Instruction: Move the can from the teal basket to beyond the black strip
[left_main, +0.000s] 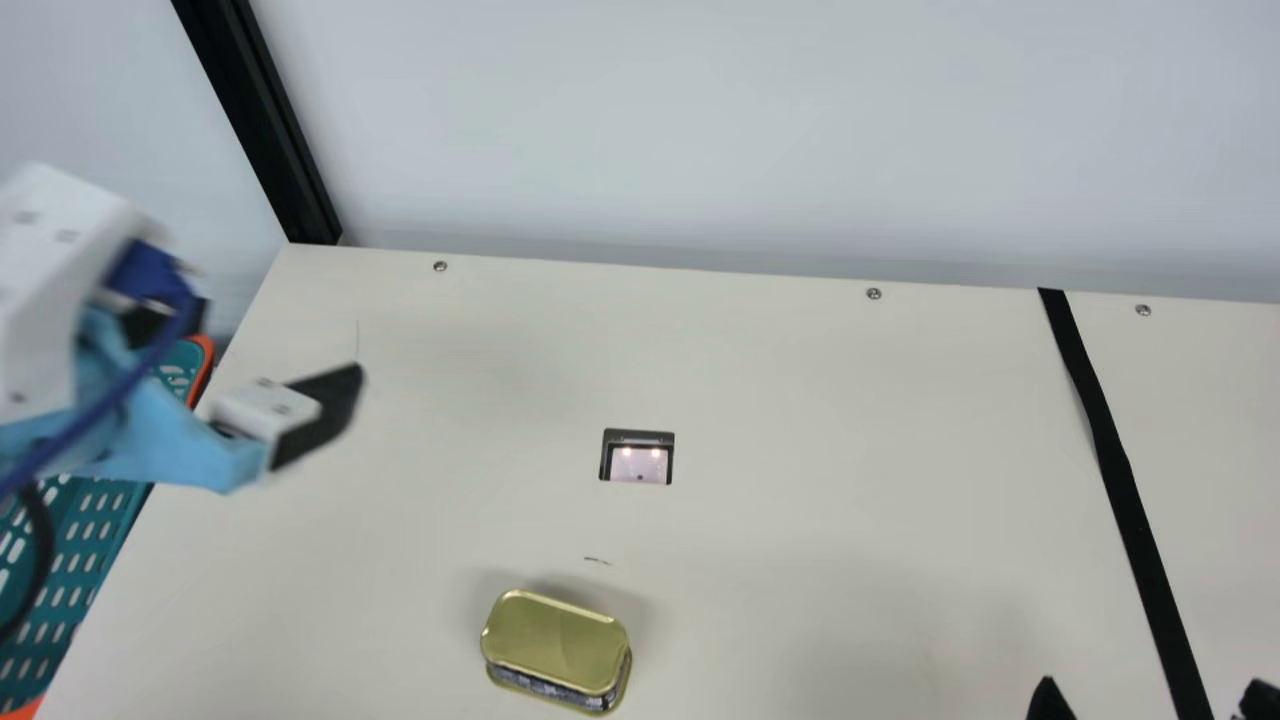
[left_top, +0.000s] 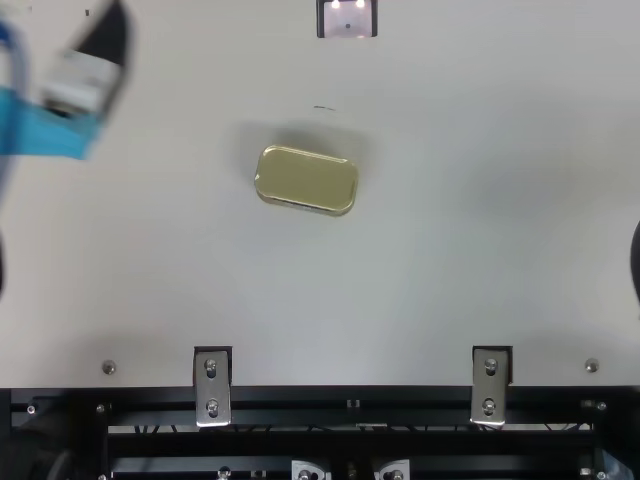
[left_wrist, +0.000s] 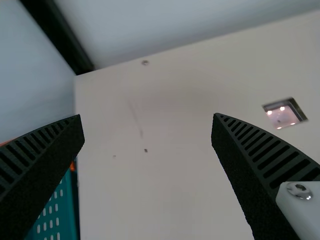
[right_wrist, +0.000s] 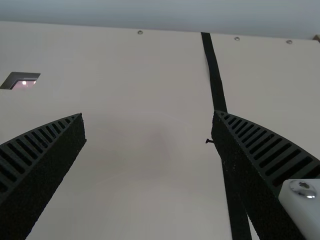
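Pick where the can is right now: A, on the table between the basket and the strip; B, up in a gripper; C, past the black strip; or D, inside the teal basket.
A: the gold can rests on the table, with the teal basket off to the main view's left and the black strip off to its right.

Can (left_main: 555, 640) on desk (left_main: 800, 450), btwn basket (left_main: 62, 590) at L edge & strip (left_main: 1120, 490) running front-to-back on R, nearer basket, panel (left_main: 637, 457) in desk behind can, wall (left_main: 700, 130) behind desk, post (left_main: 262, 120) at back L corner
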